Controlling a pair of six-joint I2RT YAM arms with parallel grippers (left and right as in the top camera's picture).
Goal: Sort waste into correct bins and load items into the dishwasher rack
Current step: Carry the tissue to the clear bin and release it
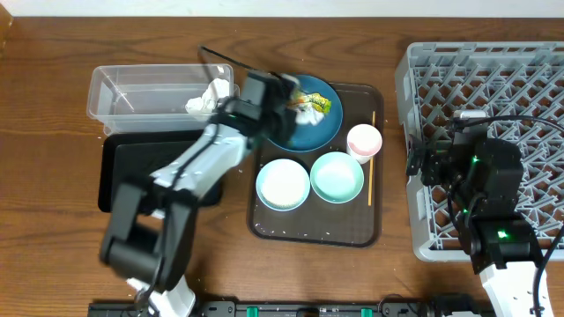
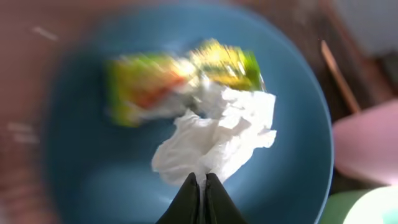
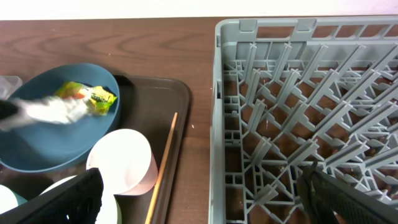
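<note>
My left gripper [image 2: 203, 180] is shut on a crumpled white napkin [image 2: 214, 140] over the dark-blue bowl-plate [image 2: 93, 162], beside the yellow-green wrapper [image 2: 180, 78]. From overhead, the left gripper [image 1: 289, 99] reaches over that bowl-plate [image 1: 308, 132] on the brown tray. Two mint bowls [image 1: 283, 183] [image 1: 337, 176], the pink cup [image 1: 364, 141] and the chopstick [image 1: 371, 163] lie on the same tray. My right gripper [image 3: 202, 180] stands wide open and empty at the left edge of the grey dishwasher rack [image 3: 298, 93]. The clear tub [image 1: 141, 84] holds another napkin [image 1: 204, 99].
The black tray [image 1: 141, 172] lies in front of the clear tub, partly under my left arm. The brown serving tray [image 1: 317, 231] sits mid-table between the bins and the rack [image 1: 493, 79]. Bare wood separates it from the rack.
</note>
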